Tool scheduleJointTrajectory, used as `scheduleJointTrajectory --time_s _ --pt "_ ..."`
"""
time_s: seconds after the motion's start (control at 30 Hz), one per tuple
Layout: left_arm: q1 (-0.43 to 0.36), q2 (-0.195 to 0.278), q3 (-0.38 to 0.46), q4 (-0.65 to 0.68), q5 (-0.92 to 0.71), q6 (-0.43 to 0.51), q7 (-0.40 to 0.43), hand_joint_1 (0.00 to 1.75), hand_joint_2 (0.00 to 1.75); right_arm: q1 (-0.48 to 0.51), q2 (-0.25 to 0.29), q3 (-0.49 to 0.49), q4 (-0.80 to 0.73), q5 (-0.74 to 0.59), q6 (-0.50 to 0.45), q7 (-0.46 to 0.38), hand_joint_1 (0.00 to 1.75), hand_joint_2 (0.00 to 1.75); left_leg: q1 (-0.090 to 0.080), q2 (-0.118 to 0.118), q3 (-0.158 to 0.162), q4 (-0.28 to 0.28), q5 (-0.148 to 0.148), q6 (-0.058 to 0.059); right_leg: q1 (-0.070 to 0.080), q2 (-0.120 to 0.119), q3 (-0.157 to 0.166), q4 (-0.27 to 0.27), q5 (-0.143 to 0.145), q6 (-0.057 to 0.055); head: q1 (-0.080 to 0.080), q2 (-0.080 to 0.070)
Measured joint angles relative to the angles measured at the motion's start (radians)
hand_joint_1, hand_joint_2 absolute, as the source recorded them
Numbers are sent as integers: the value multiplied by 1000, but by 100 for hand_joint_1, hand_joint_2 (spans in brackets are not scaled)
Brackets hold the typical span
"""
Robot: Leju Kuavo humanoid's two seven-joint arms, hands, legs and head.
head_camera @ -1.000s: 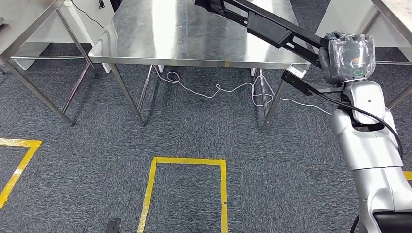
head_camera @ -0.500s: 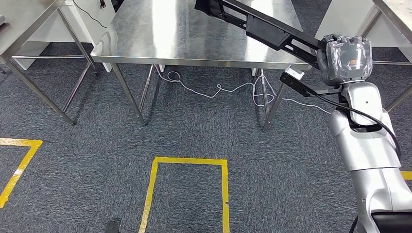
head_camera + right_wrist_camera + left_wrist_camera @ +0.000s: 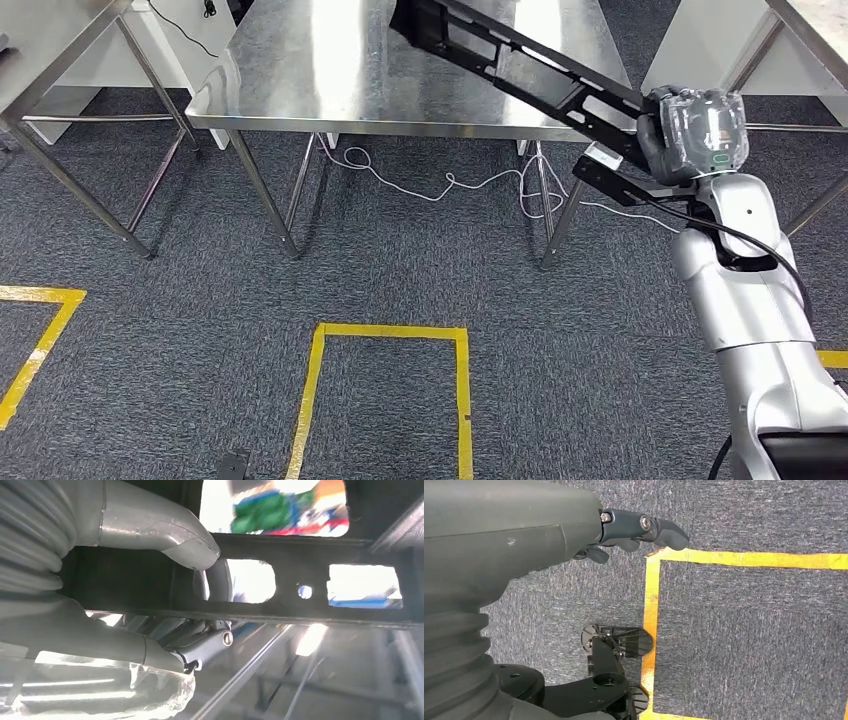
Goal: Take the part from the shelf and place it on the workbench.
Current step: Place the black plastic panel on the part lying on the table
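Head view: right hand (image 3: 690,122) grips one long black part (image 3: 520,72) near its end, fingers wrapped round the bar; the part slants up over the steel workbench (image 3: 330,90), far end above the top, not clearly touching. Judgement: carrying step, not setting down yet. To do it well, lower w/ the bar level so both ends land together, keep it well inside the bench edge, let go only once it's fully resting. Count: one part, one workbench in front, bits of two more tables at the sides, one white cable (image 3: 440,185) on the carpet. Left wrist view: left hand (image 3: 634,527) hangs over carpet and yellow tape (image 3: 651,605), holds nothing, fingers loosely bent and apart. Right wrist view: thumb and fingers (image 3: 215,582) clamp the black bar (image 3: 310,607) through its cutouts; grip looks firm.
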Motion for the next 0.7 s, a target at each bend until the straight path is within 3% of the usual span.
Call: scheduleJointTrajectory --time_s 0.13,0.23,0.3,0.4,0.43,0.5,0.57,0.6,0.63,0.7 --pt "-1 0 6 0 -9 -2 1 0 175 -20 49 6 133 -49 -20 -69 175 175 0 0 0 0 1 1 0 0 0 0 0 0 0 0" --pt "-1 3 12 0 -10 -2 1 0 175 -23 82 14 198 -48 -26 -71 175 175 1 -2 -6 9 -2 6 -14 -3 -1 -1 2 4 -1 0" --pt "-1 8 17 0 -10 -2 1 0 175 -30 101 20 226 -42 -24 -63 175 175 4 -3 -12 16 -6 14 -21 -5 -2 -3 4 7 -2 0" --pt "-1 9 22 0 -11 -2 1 0 175 -51 119 28 250 -31 -20 -49 175 175 10 -1 2 -10 3 31 -11 -4 -10 7 -4 10 -2 0" --pt "-1 8 23 0 -12 -2 1 0 175 -59 122 30 255 -29 -19 -47 175 175 13 1 10 -22 9 37 -8 -3 -26 38 -20 6 -2 0" --pt "-2 7 23 0 -13 -5 1 0 175 -70 124 34 268 -27 -17 -44 175 175 16 2 15 -32 15 43 -8 -2 -84 159 -72 -7 0 0" --pt "-1 7 24 0 -13 -8 0 0 175 -68 123 39 278 -22 -15 -43 175 175 17 -1 15 -31 14 42 -10 -1 -135 262 -106 -4 1 0" --pt "0 6 24 0 -13 -9 -1 0 175 -65 123 42 282 -19 -15 -42 175 175 19 -2 15 -30 12 38 -11 -1 -137 266 -103 3 1 0" --pt "1 5 25 0 -13 -10 -2 0 175 -62 123 45 285 -17 -15 -42 175 175 22 -3 16 -28 10 33 -13 -2 -120 232 -87 13 1 0" --pt "2 6 26 0 -13 -10 -4 0 175 -56 122 51 289 -14 -15 -42 175 175 28 -4 14 -16 0 15 -17 -11 -48 97 -40 31 2 0"
